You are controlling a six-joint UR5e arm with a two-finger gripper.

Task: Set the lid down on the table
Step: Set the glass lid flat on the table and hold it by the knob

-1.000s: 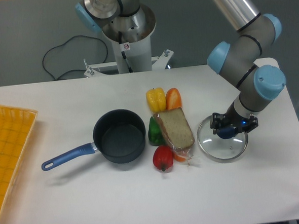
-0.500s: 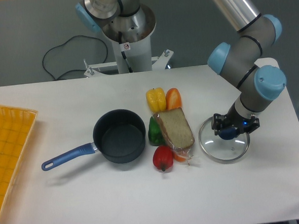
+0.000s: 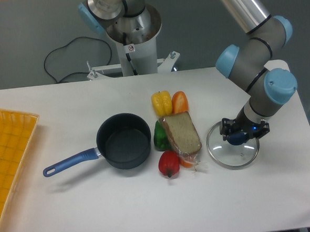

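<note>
The lid (image 3: 232, 154), clear glass with a metal rim, lies flat or almost flat on the white table (image 3: 150, 205) at the right, just right of the groceries. My gripper (image 3: 237, 136) reaches down over its centre, with dark fingers (image 3: 225, 127) on either side of the blue knob, shut on it. The knob is partly hidden by the fingers. I cannot tell whether the rim touches the tabletop.
A dark saucepan (image 3: 123, 141) with a blue handle sits open at mid-table. Beside it are yellow, orange, green and red peppers and a bagged bread slice (image 3: 181, 133). An orange grid tray (image 3: 8, 162) lies at the left edge. The robot base (image 3: 135, 43) stands at the back.
The gripper and lid have shifted together very slightly right and down. Nothing else has moved.
</note>
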